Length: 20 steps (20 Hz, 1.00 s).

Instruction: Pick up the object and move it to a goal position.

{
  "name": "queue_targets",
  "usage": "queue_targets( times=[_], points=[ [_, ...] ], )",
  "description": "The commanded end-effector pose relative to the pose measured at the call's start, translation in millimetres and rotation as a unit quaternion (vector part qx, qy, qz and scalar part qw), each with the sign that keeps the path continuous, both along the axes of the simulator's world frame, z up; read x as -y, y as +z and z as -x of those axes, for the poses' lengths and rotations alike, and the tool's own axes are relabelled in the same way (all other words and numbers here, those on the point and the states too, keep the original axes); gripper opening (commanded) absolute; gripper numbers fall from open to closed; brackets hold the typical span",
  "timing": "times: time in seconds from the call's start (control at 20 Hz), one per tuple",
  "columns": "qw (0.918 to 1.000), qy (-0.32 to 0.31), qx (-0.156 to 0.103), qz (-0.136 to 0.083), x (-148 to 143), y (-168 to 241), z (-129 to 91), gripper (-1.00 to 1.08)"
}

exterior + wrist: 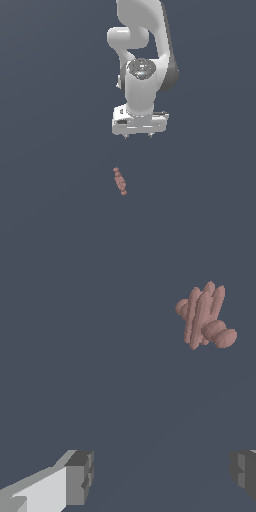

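1 white gripper (138,136) w/ 2 grey-tipped fingers (80,477) spread wide, nothing btwn them. 1 small reddish-pink bumpy elongated object (120,181) lies on the dark grey-blue counter (50,200), apart from the gripper, nearer the camera in the exterior view.

Exterior view: set off the arm, looks at the white arm (142,75) from some way back; pink beaded piece (120,181) small, below frame centre. Wrist view: close to the surface, fingertips (80,477) at the lower corners. Both views share the pink piece and surrounding dark floor (50,175).
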<state>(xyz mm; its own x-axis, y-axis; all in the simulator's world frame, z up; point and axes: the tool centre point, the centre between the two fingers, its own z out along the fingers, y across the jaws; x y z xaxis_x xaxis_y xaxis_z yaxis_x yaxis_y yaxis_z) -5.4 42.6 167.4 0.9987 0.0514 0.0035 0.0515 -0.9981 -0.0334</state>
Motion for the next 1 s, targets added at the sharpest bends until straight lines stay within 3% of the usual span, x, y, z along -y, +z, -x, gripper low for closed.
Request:
queue_targets(
  times=[0.0,0.6,0.95],
  points=[
    [1.0000,0.000,0.000,0.000,0,0,0,1.00],
    [1.0000,0.003,-0.003,-0.008,-3,7,4,1.00],
    [0.9999,0.014,-0.002,-0.007,0,5,-7,1.00]
  ],
)
